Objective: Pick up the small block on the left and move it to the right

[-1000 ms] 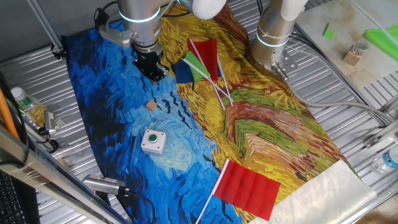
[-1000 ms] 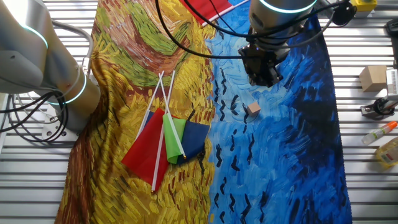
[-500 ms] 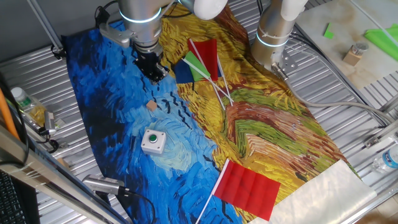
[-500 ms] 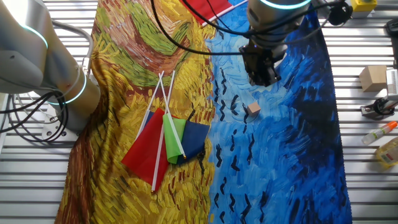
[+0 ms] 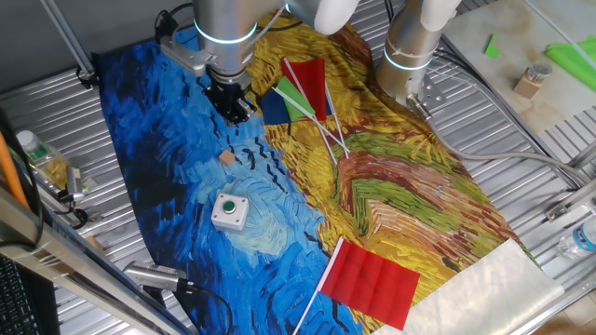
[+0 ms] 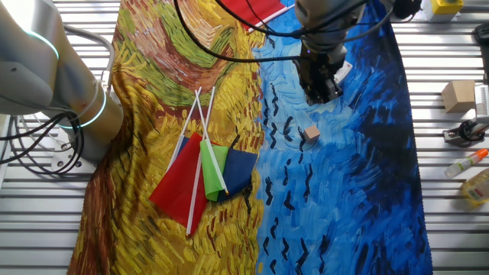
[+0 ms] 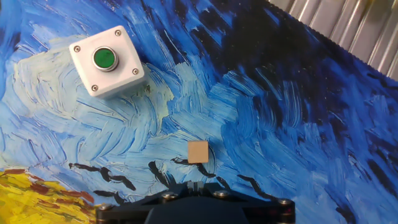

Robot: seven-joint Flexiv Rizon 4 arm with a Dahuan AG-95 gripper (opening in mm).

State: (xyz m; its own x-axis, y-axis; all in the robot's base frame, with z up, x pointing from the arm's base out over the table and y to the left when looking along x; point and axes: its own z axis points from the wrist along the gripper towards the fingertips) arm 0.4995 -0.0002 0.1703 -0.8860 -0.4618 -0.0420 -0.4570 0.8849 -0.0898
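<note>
The tiny tan wooden cube (image 7: 198, 152) lies free at 12 o'clock of the black two-finger gripper (image 5: 234, 105), which is closed. It should be centred overhead before a straight descent, well clear of the white button box (image 7: 106, 61) at 10 o'clock.

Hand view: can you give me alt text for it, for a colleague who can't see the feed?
A small tan wooden block lies alone on a blue painted-swirl cloth, just beyond the dark gripper housing at the bottom edge. A white box with a green button sits apart from it at upper left. Ribbed metal table shows at the top right corner.
</note>
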